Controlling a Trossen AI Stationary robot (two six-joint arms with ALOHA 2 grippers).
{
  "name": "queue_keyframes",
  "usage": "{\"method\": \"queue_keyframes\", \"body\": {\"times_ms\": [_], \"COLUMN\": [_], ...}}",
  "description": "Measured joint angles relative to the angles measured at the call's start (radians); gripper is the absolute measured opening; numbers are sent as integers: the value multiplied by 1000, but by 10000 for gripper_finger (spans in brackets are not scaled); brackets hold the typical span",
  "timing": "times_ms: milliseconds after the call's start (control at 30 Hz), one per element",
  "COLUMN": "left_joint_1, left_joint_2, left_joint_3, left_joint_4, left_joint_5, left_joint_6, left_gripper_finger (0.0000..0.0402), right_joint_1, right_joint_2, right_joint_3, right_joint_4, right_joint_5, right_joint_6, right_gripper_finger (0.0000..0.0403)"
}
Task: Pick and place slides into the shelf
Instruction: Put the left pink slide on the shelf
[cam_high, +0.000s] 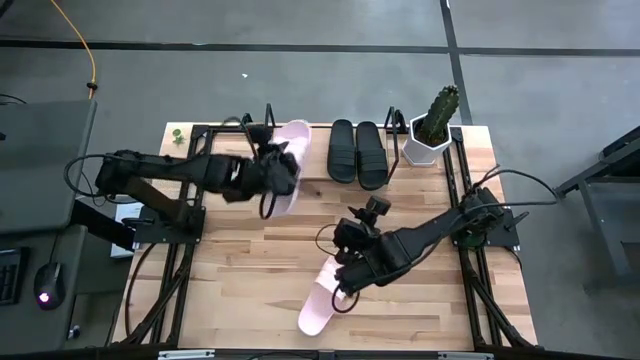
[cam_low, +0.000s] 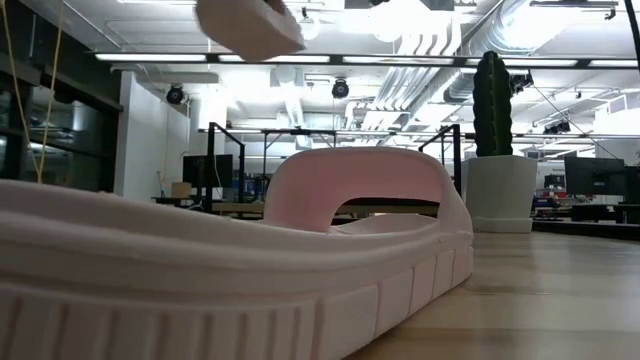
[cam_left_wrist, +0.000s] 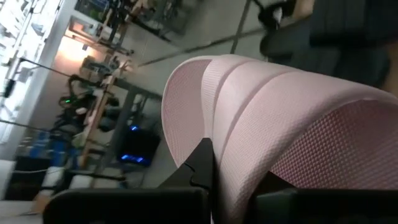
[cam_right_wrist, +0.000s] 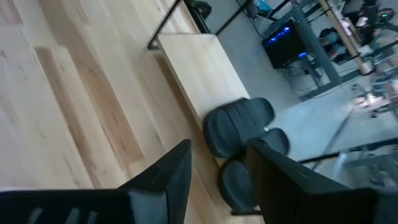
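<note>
One pale pink slide (cam_high: 290, 160) is up in the air over the table's far left part, beside the shelf (cam_high: 393, 140), with my left gripper (cam_high: 272, 172) shut on it; it also shows at the top of the low view (cam_low: 250, 25). The second pink slide (cam_high: 320, 300) lies sole-down near the table's near edge and fills the low view (cam_low: 300, 250). My right gripper (cam_high: 345, 288) hovers open over that slide's far end and touches nothing. Two black slides (cam_high: 356, 152) rest side by side on the shelf board (cam_right_wrist: 193, 68). My left gripper (cam_left_wrist: 236, 180) has the pink slide's wide strap (cam_left_wrist: 249, 137) pinched at its edge, one dark finger (cam_left_wrist: 202, 165) on each side of the strap. The slide is lifted clear of the table and shelf.
A white pot with a cactus (cam_high: 432, 125) stands at the shelf's right end, also in the low view (cam_low: 495, 150). Black frame bars run along the table's left and right sides (cam_high: 470, 270). Bare wood lies between the two arms (cam_high: 260, 250).
</note>
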Motion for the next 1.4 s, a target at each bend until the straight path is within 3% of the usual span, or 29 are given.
{"method": "queue_keyframes", "body": {"times_ms": [167,400,633,1400], "left_joint_1": [110,263,356,520], "left_joint_2": [1,2,2,2], "left_joint_3": [0,-1,-63,-358], "left_joint_4": [109,84,139,536], "left_joint_5": [102,306,413,510], "left_joint_6": [111,79,88,167], "left_gripper_finger": [2,4,3,3], "right_joint_1": [25,46,46,45], "right_joint_2": [0,0,0,0], "right_joint_3": [0,0,0,0], "right_joint_4": [-59,-55,-55,-54], "right_joint_5": [13,28,24,25], "right_joint_6": [68,77,95,84], "right_gripper_finger": [146,146,146,146]}}
